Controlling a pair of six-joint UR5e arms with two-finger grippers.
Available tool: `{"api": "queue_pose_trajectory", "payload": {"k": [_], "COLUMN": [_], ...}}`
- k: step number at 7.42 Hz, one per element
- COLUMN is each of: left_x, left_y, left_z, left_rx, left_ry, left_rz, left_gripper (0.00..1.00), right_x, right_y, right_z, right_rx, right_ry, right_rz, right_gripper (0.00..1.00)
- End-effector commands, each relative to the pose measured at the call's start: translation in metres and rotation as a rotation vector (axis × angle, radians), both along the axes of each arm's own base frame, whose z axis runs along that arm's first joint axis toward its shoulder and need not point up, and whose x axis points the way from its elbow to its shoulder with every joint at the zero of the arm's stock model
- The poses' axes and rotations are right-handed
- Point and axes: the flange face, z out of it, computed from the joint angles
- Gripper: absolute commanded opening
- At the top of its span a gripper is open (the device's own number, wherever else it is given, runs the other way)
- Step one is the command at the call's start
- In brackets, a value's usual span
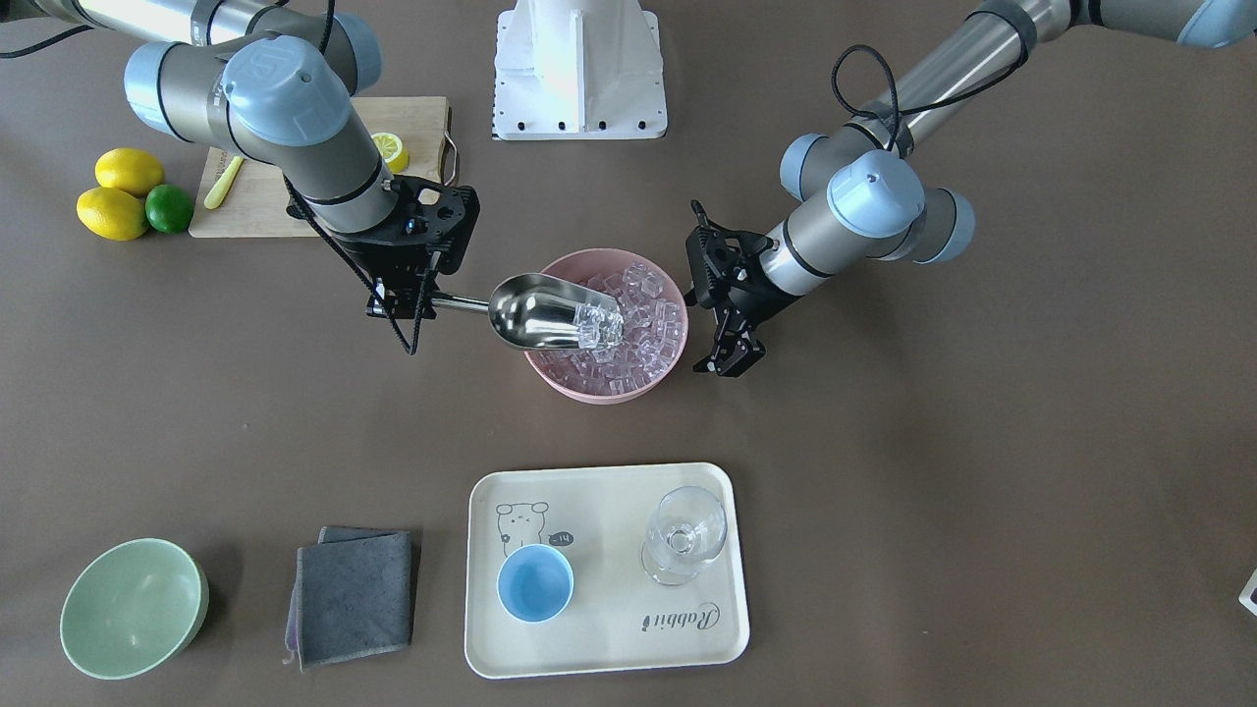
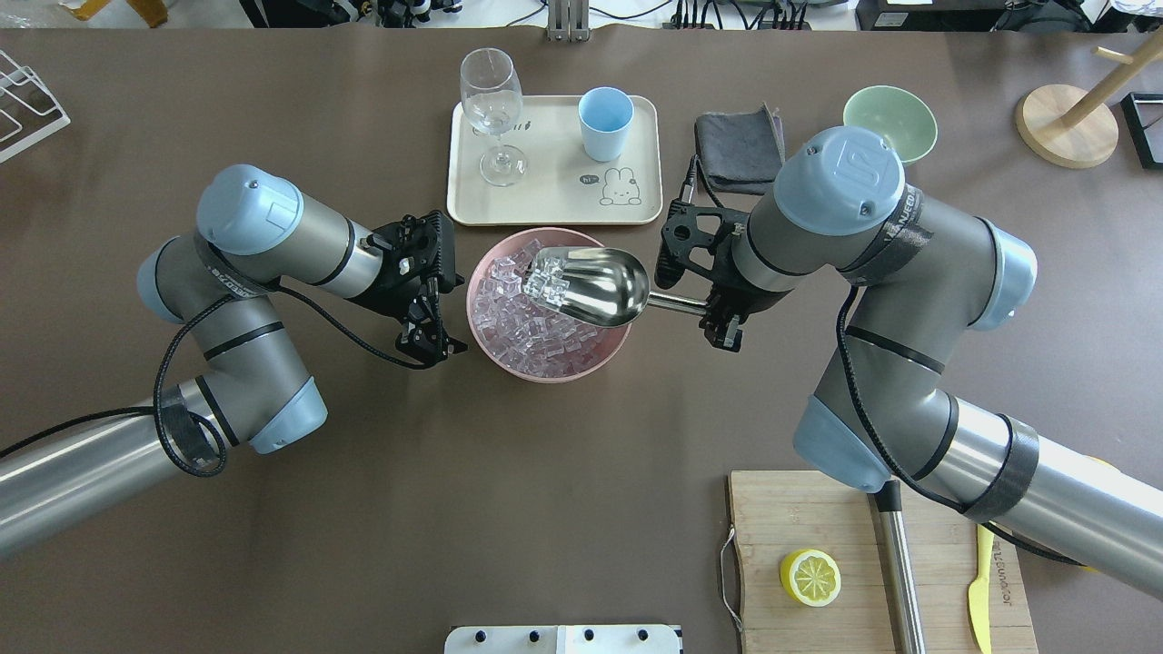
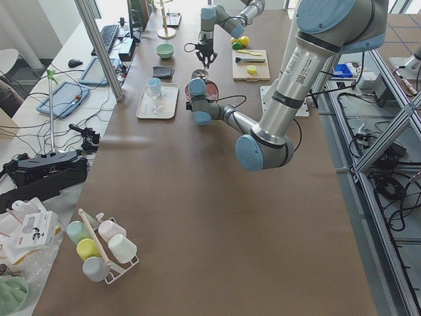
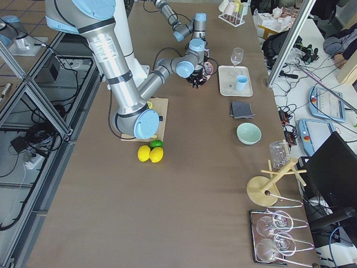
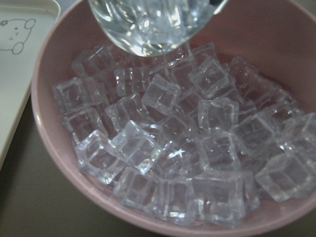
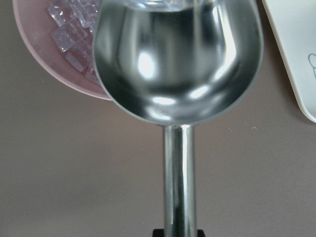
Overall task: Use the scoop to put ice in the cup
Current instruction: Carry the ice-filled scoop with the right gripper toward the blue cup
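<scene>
Over pink bowl of ice: clamps scoop handle in right gripper, few cubes at its lip; hangs left gripper parted, empty, beside bowl; cup empty on tray.

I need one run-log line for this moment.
right end effector: holds scoop | scoop: over bowl, some ice inside | left end effector: open, beside bowl | cup: empty

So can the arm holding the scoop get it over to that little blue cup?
Probably yes. The right hand holds the scoop over the pink bowl, and the cup stands just beyond on the tray, nothing between; the glass is off to the side.
</scene>
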Motion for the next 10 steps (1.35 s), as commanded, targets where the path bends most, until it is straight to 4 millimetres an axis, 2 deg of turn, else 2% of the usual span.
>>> {"api": "queue_pose_trajectory", "payload": {"k": [1, 3, 4, 5, 7, 8, 9, 10], "left_x": [-0.001, -0.001, -0.002, -0.002, -0.002, -0.002, -0.002, -0.002], "left_y": [0.0, 0.0, -0.001, -0.001, -0.001, -0.001, -0.001, -0.001], "left_z": [-0.001, -0.001, -0.001, -0.001, -0.001, -0.001, -0.001, -0.001], "left_rx": [0.0, 0.0, 0.0, 0.0, 0.0, 0.0, 0.0, 0.0], "left_ry": [0.0, 0.0, 0.0, 0.0, 0.0, 0.0, 0.0, 0.0], "left_rz": [0.0, 0.0, -0.001, -0.001, -0.001, -0.001, -0.001, -0.001], "left_gripper": [0.99, 0.99, 0.99, 0.99, 0.99, 0.99, 0.99, 0.99], "right_x": [0.017, 0.03, 0.039, 0.054, 0.093, 0.125, 0.135, 0.136], "right_y": [-0.011, -0.02, -0.026, -0.038, -0.06, -0.075, -0.077, -0.077], "right_z": [-0.004, -0.006, -0.001, 0.002, 0.026, 0.05, 0.066, 0.066], "right_rx": [-0.047, -0.049, -0.068, -0.086, -0.203, -0.248, -0.317, -0.386], "right_ry": [-0.04, -0.072, -0.072, -0.069, -0.02, 0.0, 0.013, -0.001], "right_rz": [0.024, 0.044, 0.049, 0.077, 0.178, 0.247, 0.305, 0.367], "right_gripper": [0.0, 0.0, 0.0, 0.0, 0.0, 0.0, 0.0, 0.0]}}
